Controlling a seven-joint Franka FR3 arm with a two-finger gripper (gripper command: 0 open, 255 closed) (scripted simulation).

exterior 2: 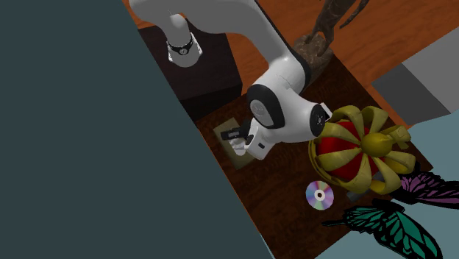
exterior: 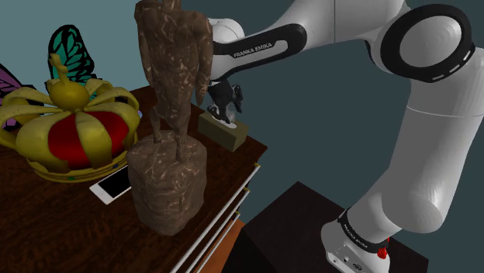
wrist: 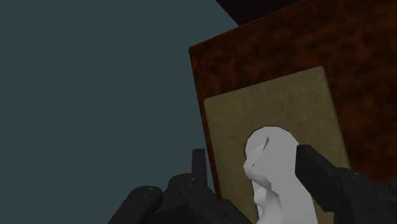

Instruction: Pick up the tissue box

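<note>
The tissue box (exterior: 225,133) sits at the corner of the dark wooden desk (exterior: 46,225), close to two of its edges and just beside the tall brown statue (exterior: 169,116) in the shoulder view. It is a low olive-tan block with a white tissue (wrist: 270,162) puffing up from its top. The end effector (wrist: 257,162) hangs right over it with its fingers spread apart and holding nothing. In the wrist view one finger (wrist: 198,167) stands near the box's long edge at the desk's rim, and the other is over the top by the tissue. The box is probably light, with thin walls that give under a hard squeeze, so a moderate grip should do. The tissue is soft and would likely slide out or tear, so it is no place to hold. The better hold looks to be across the two long side walls, low on the body, with the fingers wide enough to clear both edges. Being so near the rim, a sideways nudge could push it off.
</note>
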